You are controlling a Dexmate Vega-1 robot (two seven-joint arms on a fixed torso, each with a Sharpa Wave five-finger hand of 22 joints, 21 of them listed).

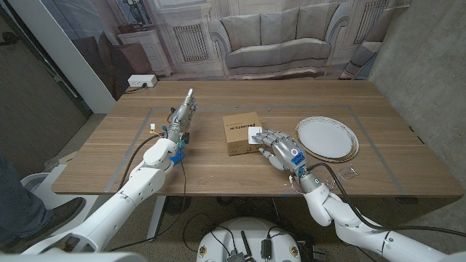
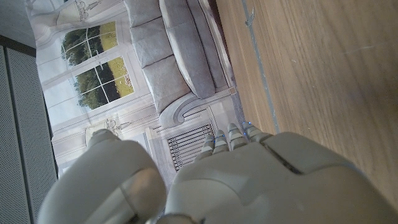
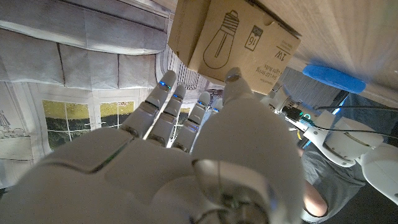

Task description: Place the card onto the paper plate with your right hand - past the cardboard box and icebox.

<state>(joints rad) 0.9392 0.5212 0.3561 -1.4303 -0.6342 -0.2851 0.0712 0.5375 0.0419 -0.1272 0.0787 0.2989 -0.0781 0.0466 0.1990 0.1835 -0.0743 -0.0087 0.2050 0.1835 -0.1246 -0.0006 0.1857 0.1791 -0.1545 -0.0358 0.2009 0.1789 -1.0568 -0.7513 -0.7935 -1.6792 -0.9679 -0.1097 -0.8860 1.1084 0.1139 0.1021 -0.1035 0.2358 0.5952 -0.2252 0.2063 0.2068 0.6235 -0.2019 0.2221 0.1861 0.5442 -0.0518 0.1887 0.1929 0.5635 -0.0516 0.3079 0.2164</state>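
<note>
Right hand [image 1: 275,148] is up against the box [image 1: 240,133], fingers at the white card's edge. Plate [image 1: 327,137] sits just beyond. Left hand [image 1: 182,116] waits with fingers straight, holding nothing.

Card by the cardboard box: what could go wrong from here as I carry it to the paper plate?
1. The card sits at the cardboard box's right edge, at the fingertips of the right robot hand. A firm grip is not visible, so it may slip when lifted.
2. The fingers are close to the box, so closing them or pulling away could shove it.
3. The paper plate lies just beside the hand, and a low sweep might knock its rim and slide it.
</note>
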